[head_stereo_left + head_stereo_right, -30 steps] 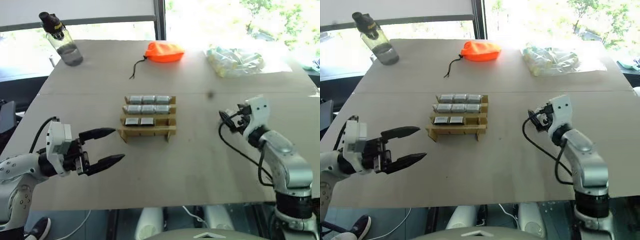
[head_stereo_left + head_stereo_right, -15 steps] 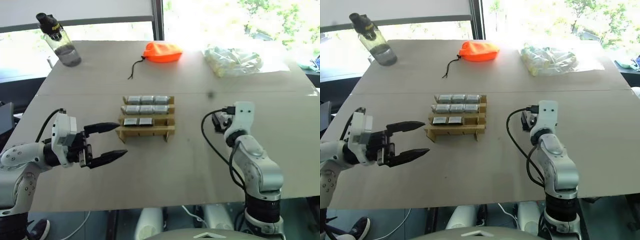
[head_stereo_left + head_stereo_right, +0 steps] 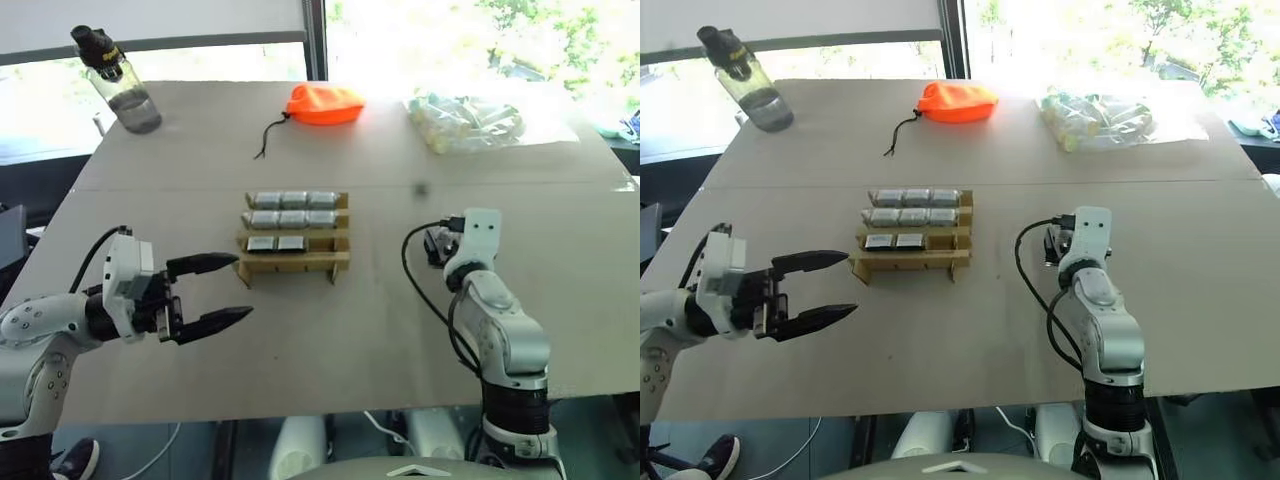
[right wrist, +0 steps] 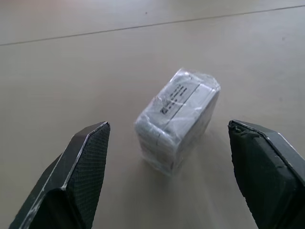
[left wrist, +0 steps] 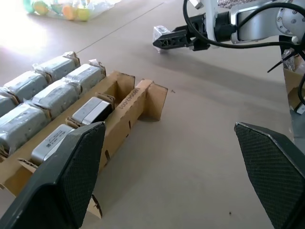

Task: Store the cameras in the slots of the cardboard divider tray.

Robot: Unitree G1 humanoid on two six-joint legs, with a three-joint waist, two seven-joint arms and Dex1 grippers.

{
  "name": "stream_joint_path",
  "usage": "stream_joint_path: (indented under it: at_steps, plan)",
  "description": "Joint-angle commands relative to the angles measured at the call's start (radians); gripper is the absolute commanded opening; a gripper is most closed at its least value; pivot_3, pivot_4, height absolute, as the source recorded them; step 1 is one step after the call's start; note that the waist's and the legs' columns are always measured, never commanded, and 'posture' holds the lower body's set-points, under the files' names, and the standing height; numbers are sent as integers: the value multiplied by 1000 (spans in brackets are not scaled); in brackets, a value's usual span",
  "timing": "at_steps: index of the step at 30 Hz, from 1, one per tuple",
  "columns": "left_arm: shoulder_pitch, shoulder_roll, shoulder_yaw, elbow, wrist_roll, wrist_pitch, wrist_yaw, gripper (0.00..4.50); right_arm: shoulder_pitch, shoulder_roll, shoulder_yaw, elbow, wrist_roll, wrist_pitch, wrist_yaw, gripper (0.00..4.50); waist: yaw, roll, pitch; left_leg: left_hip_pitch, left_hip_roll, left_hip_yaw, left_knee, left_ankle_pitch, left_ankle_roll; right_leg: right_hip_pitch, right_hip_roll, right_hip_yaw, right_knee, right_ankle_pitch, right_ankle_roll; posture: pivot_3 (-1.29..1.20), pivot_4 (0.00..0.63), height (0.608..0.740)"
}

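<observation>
The cardboard divider tray [image 3: 293, 262] lies at mid-table. Silver-grey cameras [image 3: 293, 218] fill its two far rows, three in each, and two more sit in the near row, whose right slot is empty. One loose camera [image 4: 177, 119], wrapped in clear film, lies on the table right of the tray. My right gripper [image 4: 167, 138] is open, its fingers [image 4: 81, 167] standing on either side of that camera without touching it. Left of the tray's near corner, my left gripper [image 3: 240, 286] hovers open and empty, pointing at the tray [image 5: 138, 102].
A water bottle [image 3: 120, 80] stands at the far left corner. An orange pouch [image 3: 325, 102] with a black cord lies at the far middle, and a clear bag of pale items [image 3: 465, 120] at the far right. A seam crosses the table behind the tray.
My right arm has swung inward to the left and sunk lower, bringing its gripper nearer the tray's right side. The left gripper has kept its place and stayed open.
</observation>
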Motion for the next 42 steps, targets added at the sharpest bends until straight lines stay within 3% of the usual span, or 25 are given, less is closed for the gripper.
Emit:
stream_joint_path:
  at_steps: [1,5,8,13,14,23,30,36,42]
  plan:
    - [6,4,41,-27,-9,-16,2,4500,-29,20,2,-26,7,-29,-7,3896,0,0,0,0,0,0,0,0,0,0,0,0,0,0,0,0,150,740]
    - [9,1,42,-27,-10,-19,5,4500,-35,24,-3,-19,15,-23,-9,3896,1,0,0,0,0,0,0,0,0,0,0,0,0,0,0,0,150,740]
    - [10,-1,43,-26,-10,-23,5,4500,-38,28,-11,-20,24,0,-17,3289,1,0,0,0,0,0,0,0,0,0,0,0,0,0,0,0,150,740]
    - [12,-1,42,-22,-8,-28,3,4500,-39,19,-20,-14,22,17,-28,945,1,0,0,0,0,0,0,0,0,0,0,0,0,0,0,0,150,740]
    - [13,-1,42,-22,-8,-28,2,4500,-38,15,-21,-13,20,18,-28,690,1,0,0,0,0,0,0,0,0,0,0,0,0,0,0,0,150,740]
    - [15,-2,45,-21,-9,-30,3,4500,-74,-37,-53,-18,64,27,39,680,1,0,0,0,0,0,0,0,0,0,0,0,0,0,0,0,150,740]
    - [10,-6,57,-17,-6,-40,9,4500,-241,-155,-13,-6,201,24,290,680,-3,1,1,0,0,0,0,0,0,0,1,0,0,0,0,0,150,740]
    - [38,-31,107,-40,-13,-56,42,4500,-359,-313,240,76,251,-137,745,680,-4,2,1,0,0,1,-2,0,1,-1,1,1,-1,0,0,0,150,740]
    - [124,-43,187,-83,-28,-51,45,4500,-456,-338,346,291,249,-467,1117,680,-4,1,1,-1,0,0,-1,-1,1,-1,0,0,-1,0,0,0,150,740]
